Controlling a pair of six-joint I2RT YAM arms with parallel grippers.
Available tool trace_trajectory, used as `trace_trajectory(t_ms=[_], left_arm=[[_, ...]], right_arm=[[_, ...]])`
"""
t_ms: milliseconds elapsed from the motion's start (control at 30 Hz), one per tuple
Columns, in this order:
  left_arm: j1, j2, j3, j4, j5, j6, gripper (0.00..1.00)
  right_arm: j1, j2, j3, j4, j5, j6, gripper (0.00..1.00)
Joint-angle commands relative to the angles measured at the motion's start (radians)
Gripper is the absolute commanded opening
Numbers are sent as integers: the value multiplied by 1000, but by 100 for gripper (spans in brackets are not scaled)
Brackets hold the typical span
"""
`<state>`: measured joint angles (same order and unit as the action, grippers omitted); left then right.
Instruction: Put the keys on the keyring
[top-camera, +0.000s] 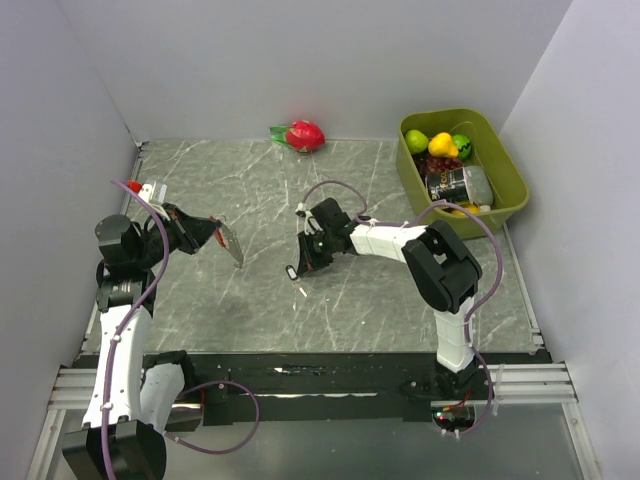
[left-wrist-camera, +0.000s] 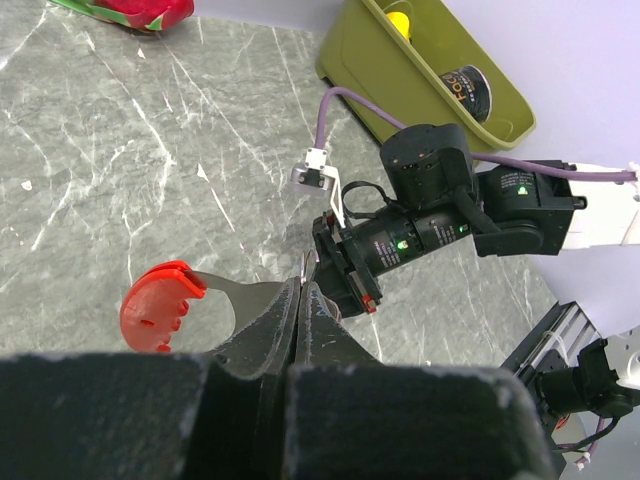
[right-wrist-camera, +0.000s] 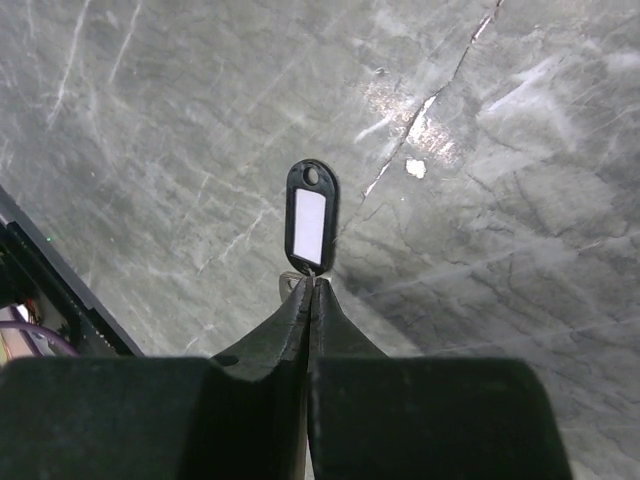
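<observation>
My left gripper (left-wrist-camera: 300, 290) is shut on the keyring (left-wrist-camera: 215, 300), a curved silvery metal piece with a bright red end (left-wrist-camera: 155, 305). It holds the keyring above the table at the left (top-camera: 231, 247). In the top view my left gripper (top-camera: 215, 232) points right, toward the right arm. My right gripper (right-wrist-camera: 311, 283) is shut on the silvery loop at the base of a key (right-wrist-camera: 311, 217), a small black tag-shaped piece with a white window. The key (top-camera: 292, 271) lies on the marble near the table's middle, a short way right of the keyring.
A red dragon fruit (top-camera: 303, 134) lies at the back wall. A green bin (top-camera: 510, 190) with fruit and a can stands at the back right. A tiny white fleck (top-camera: 301, 292) lies on the marble just below the key. Grey walls enclose three sides.
</observation>
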<state>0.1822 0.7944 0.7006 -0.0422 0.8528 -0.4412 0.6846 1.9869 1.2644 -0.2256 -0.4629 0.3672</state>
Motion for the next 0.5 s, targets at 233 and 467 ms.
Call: trace_trajectory(t_ms=[233, 467], left_arm=[[7, -21, 2, 50, 31, -4, 1], [5, -20, 4, 50, 31, -4, 1]], right_arm=[[-2, -39, -17, 29, -28, 1, 35], [1, -16, -10, 37, -65, 13, 29]])
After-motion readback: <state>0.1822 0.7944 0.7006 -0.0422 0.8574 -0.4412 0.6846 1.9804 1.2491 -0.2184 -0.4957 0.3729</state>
